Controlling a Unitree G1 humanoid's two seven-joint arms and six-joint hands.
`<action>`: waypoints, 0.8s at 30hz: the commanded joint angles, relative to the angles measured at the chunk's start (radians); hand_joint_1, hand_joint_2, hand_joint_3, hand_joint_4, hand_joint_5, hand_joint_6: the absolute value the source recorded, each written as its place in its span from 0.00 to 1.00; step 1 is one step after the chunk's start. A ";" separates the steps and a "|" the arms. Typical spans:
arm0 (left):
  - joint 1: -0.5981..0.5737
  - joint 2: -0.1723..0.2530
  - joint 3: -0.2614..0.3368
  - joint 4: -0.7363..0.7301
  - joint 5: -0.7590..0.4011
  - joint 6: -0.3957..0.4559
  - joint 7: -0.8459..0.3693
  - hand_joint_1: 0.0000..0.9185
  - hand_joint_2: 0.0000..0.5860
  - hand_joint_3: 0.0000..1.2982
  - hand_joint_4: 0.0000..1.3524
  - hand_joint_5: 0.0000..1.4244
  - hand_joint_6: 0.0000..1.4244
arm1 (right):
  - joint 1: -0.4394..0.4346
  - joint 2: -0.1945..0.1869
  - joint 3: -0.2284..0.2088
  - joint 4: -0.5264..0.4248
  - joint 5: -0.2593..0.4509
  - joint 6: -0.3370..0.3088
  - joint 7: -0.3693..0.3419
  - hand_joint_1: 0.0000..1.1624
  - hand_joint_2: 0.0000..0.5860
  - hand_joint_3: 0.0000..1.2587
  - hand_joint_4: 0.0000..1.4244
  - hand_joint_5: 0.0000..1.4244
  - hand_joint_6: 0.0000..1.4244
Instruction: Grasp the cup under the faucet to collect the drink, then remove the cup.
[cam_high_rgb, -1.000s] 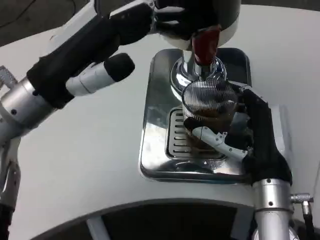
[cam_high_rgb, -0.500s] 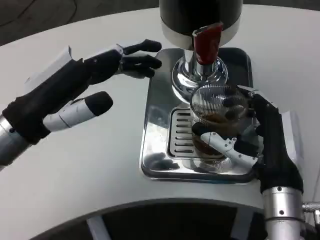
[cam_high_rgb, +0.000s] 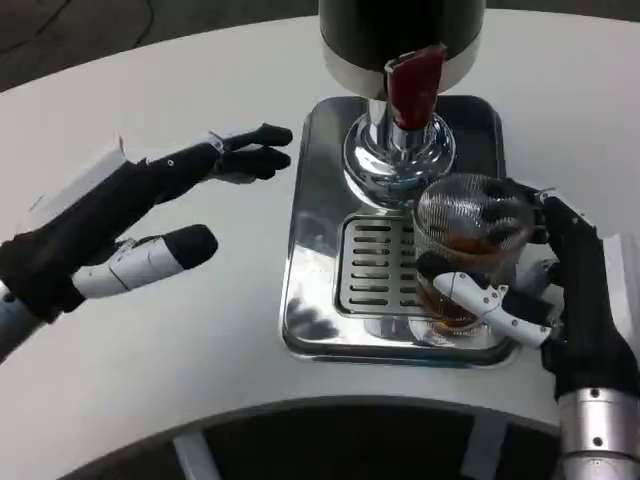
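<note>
A clear ribbed cup (cam_high_rgb: 468, 248) with brown drink in its lower part stands over the right side of the steel drip tray (cam_high_rgb: 318, 250), to the right of the faucet. My right hand (cam_high_rgb: 560, 290) grips it from the right, thumb across its front. The dispenser's chrome faucet base (cam_high_rgb: 397, 160) with the red lever (cam_high_rgb: 412, 88) rises at the tray's back. My left hand (cam_high_rgb: 165, 205) hovers over the white table left of the tray, fingers spread and holding nothing.
The slotted grate (cam_high_rgb: 375, 265) lies in the tray's middle. The dispenser's dark body (cam_high_rgb: 400, 30) overhangs the back of the tray. White table (cam_high_rgb: 200, 370) stretches to the left and front, ending in a curved front edge.
My right hand has carried the cup rightward, out from under the faucet. My left hand came off the dispenser top and dropped down and left over the table.
</note>
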 joint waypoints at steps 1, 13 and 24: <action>0.034 0.047 -0.016 0.021 0.095 -0.028 0.039 0.00 0.15 0.14 0.12 0.12 0.12 | 0.047 0.003 -0.006 -0.074 0.003 -0.008 0.010 0.75 0.28 0.62 0.64 0.79 0.90; 0.079 0.073 -0.046 0.003 0.182 -0.039 0.116 0.00 0.15 0.09 0.02 0.04 0.05 | 0.168 0.006 0.005 -0.220 -0.003 -0.021 0.059 0.77 0.25 0.67 0.69 0.85 0.94; 0.177 0.109 -0.056 -0.150 0.292 0.034 0.186 0.00 0.15 0.05 0.00 0.00 0.01 | 0.268 0.008 0.053 -0.345 -0.024 -0.036 0.099 0.77 0.25 0.70 0.71 0.87 0.97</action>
